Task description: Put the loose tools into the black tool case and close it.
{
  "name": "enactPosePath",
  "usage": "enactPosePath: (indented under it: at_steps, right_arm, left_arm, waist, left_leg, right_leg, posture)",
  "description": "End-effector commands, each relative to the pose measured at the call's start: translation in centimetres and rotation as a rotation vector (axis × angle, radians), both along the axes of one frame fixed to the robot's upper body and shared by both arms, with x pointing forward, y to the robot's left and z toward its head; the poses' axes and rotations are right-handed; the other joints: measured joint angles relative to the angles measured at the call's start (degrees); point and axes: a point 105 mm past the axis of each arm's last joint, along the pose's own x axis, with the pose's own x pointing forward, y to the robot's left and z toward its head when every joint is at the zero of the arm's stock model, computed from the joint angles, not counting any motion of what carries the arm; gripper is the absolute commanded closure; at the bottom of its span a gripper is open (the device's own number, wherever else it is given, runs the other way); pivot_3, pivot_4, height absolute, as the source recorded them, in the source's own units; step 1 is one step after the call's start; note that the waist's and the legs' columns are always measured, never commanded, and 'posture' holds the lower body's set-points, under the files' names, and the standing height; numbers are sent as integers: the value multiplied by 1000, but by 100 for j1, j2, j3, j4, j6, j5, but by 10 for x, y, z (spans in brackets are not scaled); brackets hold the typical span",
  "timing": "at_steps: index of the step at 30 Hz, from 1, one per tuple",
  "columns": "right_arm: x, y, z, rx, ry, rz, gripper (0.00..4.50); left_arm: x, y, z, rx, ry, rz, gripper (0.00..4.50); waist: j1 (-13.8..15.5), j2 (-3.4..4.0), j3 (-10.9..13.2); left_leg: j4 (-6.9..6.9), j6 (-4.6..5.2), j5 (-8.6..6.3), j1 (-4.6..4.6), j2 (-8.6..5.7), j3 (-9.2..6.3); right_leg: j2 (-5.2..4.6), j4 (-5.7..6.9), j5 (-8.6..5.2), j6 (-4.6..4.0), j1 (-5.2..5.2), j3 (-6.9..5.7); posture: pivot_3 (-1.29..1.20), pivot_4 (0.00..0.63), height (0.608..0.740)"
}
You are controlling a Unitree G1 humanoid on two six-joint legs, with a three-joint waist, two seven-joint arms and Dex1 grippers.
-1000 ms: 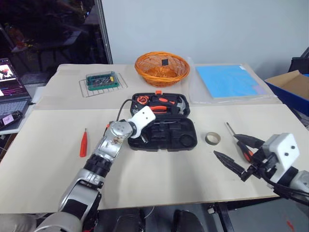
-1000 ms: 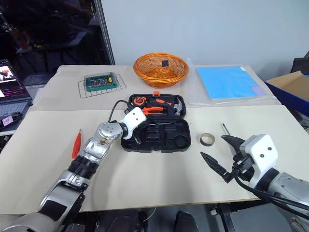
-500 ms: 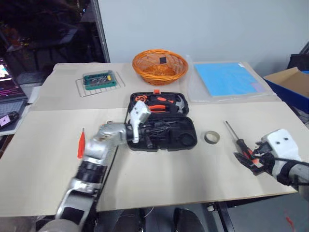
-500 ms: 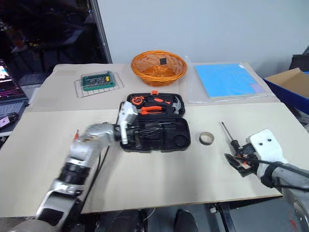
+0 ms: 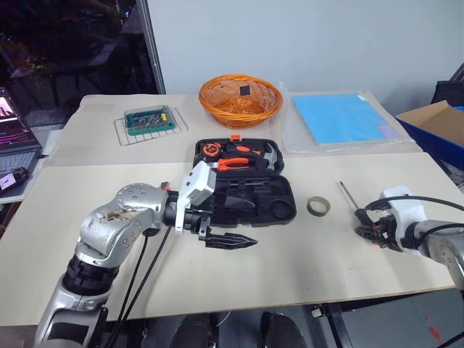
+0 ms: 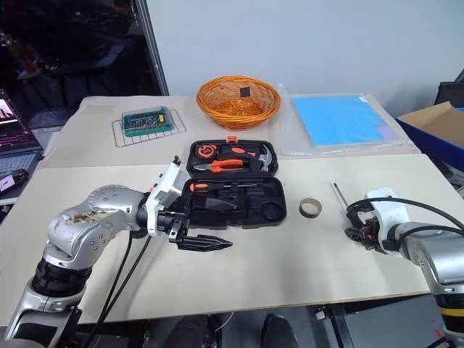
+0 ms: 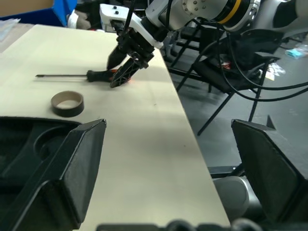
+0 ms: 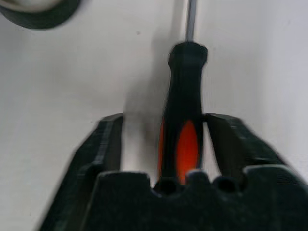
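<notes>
The black tool case, a moulded plastic clamshell with tool-shaped recesses, lay open mid-table. The left gripper hovered just before its near edge, empty, its black pointed fingers spread wide. At the table's right, the right gripper straddled the long screwdriver by its glossy black-and-orange handle, fingers partly closed. A greyish tape ring lay between case and screwdriver.

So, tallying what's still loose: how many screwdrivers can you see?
2: one screwdriver lying in the black tool case's front half, one long screwdriver on the table between the right gripper's fingers. Another may be hidden behind the left arm.
</notes>
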Motion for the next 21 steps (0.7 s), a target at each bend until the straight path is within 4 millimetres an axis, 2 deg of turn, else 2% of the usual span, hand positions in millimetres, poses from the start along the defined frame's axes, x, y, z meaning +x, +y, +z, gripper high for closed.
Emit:
enactPosePath:
  at_steps: [1, 2, 4, 5, 7, 9, 10, 12, 14, 16, 20, 21]
  right_arm:
    - [2, -6, 18, -77, -61, 42, 3106]
    - [2, -9, 25, -115, -92, 67, 3468]
    - [2, -9, 40, -155, -153, 110, 3538]
    - [7, 3, 54, -150, -214, 181, 3538]
    - [15, 42, 83, -92, -354, 387, 3539]
    - [20, 70, 96, -78, -414, 530, 3539]
    - [22, 77, 99, -91, -419, 569, 3539]
    - [36, 114, 103, -156, -435, 755, 3539]
    - [53, 142, 102, -240, -434, 913, 3539]
    - [66, 156, 96, -316, -411, 1011, 3539]
    - [85, 173, 83, -445, -362, 1154, 3539]
    - [89, 174, 79, -464, -349, 1170, 3539]
  left_arm:
    - [-7, 0, 8, -21, -42, 5, 0]
    - [-6, 2, 7, -21, -52, 22, 0]
    - [-4, 5, 7, -24, -78, 58, 0]
    - [4, 10, 8, -59, -97, 138, 0]
    - [4, 23, 4, -93, -78, 195, 0]
    - [4, 35, 2, -118, -30, 262, 0]
    - [6, 41, 2, -137, -11, 301, 0]
    - [-2, 64, -4, -158, -3, 352, 0]
    - [-9, 81, -13, -148, 29, 387, 0]
    - [-15, 89, -19, -109, 28, 386, 0]
    - [-12, 102, -23, -81, 7, 419, 0]
    - [-12, 102, -22, -83, 3, 421, 0]
  waist:
    - [-7, 0, 0]
    - [-1, 0, 0]
    - [5, 3, 1]
    - [-3, 3, 1]
    - [-52, 4, 2]
    - [-159, 5, 4]
    - [-180, 3, 5]
    - [-198, 4, 7]
    - [-286, -3, 11]
    - [-294, -14, 19]
    - [-101, -13, 28]
    - [-78, -13, 28]
  left_leg:
    - [-1, 0, 0, 0, 0, 0]
    - [-1, -1, 0, 0, 1, 1]
    - [0, -1, 1, 0, 1, 0]
    - [0, -2, 1, 1, 1, 1]
    - [1, -4, 1, 3, 2, 3]
    - [-2, -5, 2, 12, 8, 8]
    - [-3, -7, 3, 16, 9, 0]
    - [-7, -17, 9, 19, 17, -6]
    - [-21, -56, -2, 27, 17, -2]
    - [-25, -62, 2, 29, 15, -3]
    - [-26, -66, 0, 19, 1, -6]
    - [-26, -63, -1, 13, -1, -3]
  right_leg:
    - [0, 0, 0, 1, 0, 0]
    - [0, 1, -1, 2, -1, 0]
    - [1, 2, -4, 7, -1, 0]
    - [1, 1, -5, 7, -2, 0]
    - [0, 1, -3, 9, -2, 2]
    - [6, 2, 3, 7, -9, 13]
    - [14, 5, 3, 5, -9, 15]
    - [25, 6, 4, 2, -14, 15]
    - [30, 6, 8, -8, -27, 28]
    - [33, 7, 8, -11, -37, 30]
    - [24, 0, 9, -23, -54, 23]
    - [19, -1, 31, -58, -58, 24]
  posture:
    - [0, 150, 740]
    - [0, 150, 740]
    - [0, 150, 740]
    - [0, 150, 740]
    - [0, 150, 740]
    - [0, 150, 740]
    - [0, 150, 740]
    - [0, 150, 740]
    - [0, 150, 740]
    - [0, 150, 740]
    - [0, 150, 740]
    - [0, 150, 740]
